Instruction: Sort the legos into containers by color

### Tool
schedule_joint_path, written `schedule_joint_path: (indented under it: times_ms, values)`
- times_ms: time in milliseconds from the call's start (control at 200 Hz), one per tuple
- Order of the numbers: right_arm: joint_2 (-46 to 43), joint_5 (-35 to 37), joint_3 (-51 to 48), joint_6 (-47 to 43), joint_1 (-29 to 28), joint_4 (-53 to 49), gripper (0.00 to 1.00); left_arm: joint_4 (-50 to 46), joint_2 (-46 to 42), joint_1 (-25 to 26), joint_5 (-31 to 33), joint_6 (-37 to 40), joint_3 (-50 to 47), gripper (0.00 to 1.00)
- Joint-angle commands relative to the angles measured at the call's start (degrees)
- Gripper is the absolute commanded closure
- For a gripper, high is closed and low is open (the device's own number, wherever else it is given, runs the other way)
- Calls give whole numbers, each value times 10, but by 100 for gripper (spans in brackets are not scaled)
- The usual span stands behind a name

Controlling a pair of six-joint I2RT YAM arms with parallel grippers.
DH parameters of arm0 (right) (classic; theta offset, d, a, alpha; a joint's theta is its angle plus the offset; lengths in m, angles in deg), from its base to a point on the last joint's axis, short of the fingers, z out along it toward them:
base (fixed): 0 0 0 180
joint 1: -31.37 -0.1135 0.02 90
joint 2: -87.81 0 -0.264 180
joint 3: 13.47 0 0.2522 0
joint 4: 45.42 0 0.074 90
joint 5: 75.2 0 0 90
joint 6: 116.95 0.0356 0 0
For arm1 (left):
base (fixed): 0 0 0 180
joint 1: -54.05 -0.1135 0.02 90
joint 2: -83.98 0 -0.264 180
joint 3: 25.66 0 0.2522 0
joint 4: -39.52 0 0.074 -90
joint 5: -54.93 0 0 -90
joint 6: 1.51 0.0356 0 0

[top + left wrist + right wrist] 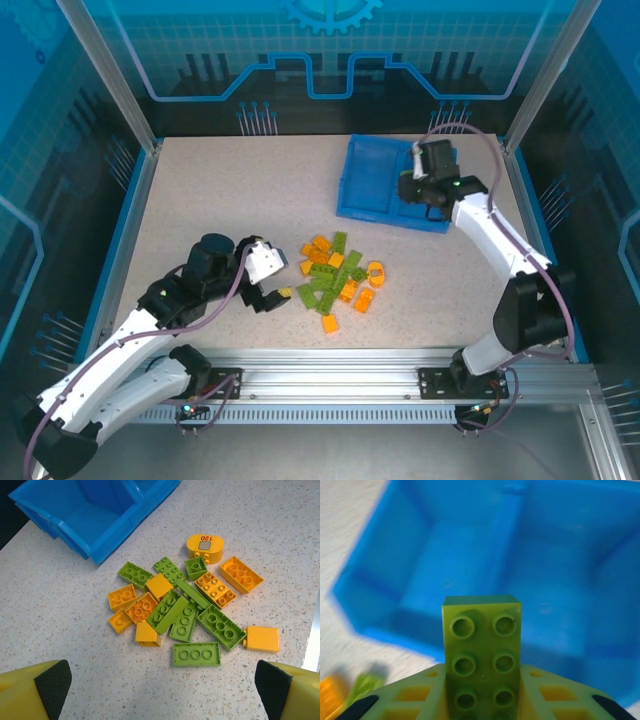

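Speckled tabletop [220, 200] inside blue walls. At lower left, the left gripper [272, 295] has its jaws wide apart, just beside the heap of orange and green legos [338, 280] at centre. At upper right, the right gripper [420, 192] is clamped on a green brick [482, 650] over the blue tray [365, 185].

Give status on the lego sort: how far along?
Done: nothing visible yet; the shallow blue plastic tray looks bare where seen. In hand: right gripper shut on a lime green studded brick above the tray. Remaining: the orange and green brick pile, open left gripper near it.
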State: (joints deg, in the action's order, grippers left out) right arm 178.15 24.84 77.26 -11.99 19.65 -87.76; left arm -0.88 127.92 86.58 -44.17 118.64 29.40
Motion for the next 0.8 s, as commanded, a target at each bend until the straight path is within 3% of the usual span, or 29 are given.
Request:
schedule_joint_path:
  times_ms: [0, 135, 425, 645, 795]
  values:
    - [64, 28, 32, 37, 33, 5, 67, 11, -7, 0, 9, -2, -1, 1]
    - [132, 27, 61, 61, 62, 7, 67, 11, -7, 0, 14, -4, 0, 1]
    - [187, -4, 125, 74, 71, -20, 50, 14, -3, -1, 21, -6, -4, 1]
    - [86, -32, 68, 84, 59, -24, 52, 17, 5, 0, 21, -7, -5, 1]
    - [-53, -49, -58, 81, -11, -26, 47, 15, 9, 0, 15, -3, -6, 1]
